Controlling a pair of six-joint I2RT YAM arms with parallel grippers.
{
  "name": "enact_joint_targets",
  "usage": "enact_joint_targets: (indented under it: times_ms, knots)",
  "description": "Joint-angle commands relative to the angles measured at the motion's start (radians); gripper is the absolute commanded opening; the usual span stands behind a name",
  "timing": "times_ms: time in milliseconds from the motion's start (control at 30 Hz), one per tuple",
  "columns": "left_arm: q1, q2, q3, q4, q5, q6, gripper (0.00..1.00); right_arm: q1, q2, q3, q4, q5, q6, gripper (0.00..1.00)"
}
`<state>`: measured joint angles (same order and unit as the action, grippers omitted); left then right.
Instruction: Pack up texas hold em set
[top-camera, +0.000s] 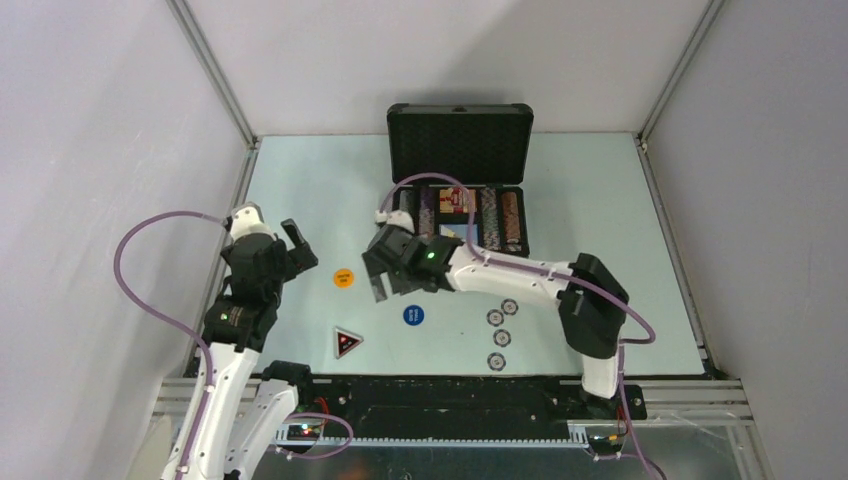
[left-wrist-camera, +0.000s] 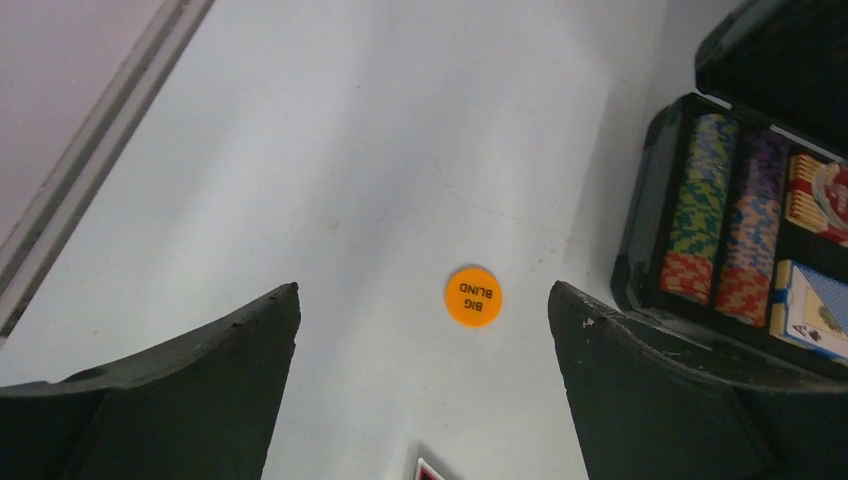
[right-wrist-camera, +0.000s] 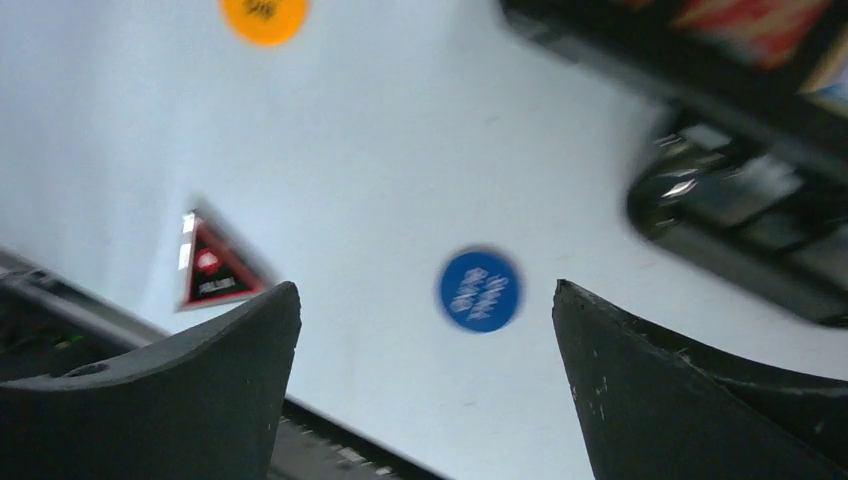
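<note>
Right gripper, jaws apart, hung above the blue button; left gripper, also spread, framed the orange button

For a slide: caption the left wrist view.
Open left hand above the orange Big Blind button, open chip case at right.

In your right wrist view everything is smeared: you cannot read the lettering on the blue button, the triangular marker is a soft blur, and the top edge cuts the orange button. The briefcase there is only a dark streak running off the top right. From your left wrist, the right edge cuts the briefcase and the red card box, and only a tip of the marker shows at the bottom. From above, the right arm covers the case's near left corner, and the loose chips are too small to tell their colours
</note>
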<state>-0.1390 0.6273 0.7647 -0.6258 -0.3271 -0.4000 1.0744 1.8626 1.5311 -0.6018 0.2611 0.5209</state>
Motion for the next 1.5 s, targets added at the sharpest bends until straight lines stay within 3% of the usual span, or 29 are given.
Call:
enact_joint_targets:
  times_ms: [0, 133, 333, 1467]
  knots:
    - [-0.001, -0.020, 0.038, -0.009, -0.129, -0.049, 0.98, 0.091, 0.077, 0.097, -0.084, 0.036, 0.335, 0.99]
    - [-0.001, -0.026, 0.061, -0.068, -0.344, -0.133, 0.98, 0.149, 0.142, 0.131, -0.060, 0.041, 0.443, 0.99]
    - [-0.002, -0.055, 0.068, -0.088, -0.406, -0.161, 0.98, 0.216, 0.295, 0.306, -0.132, 0.051, 0.506, 0.99]
    - [-0.002, -0.084, 0.071, -0.092, -0.388, -0.150, 0.98, 0.267, 0.555, 0.571, -0.270, -0.002, 0.466, 1.00]
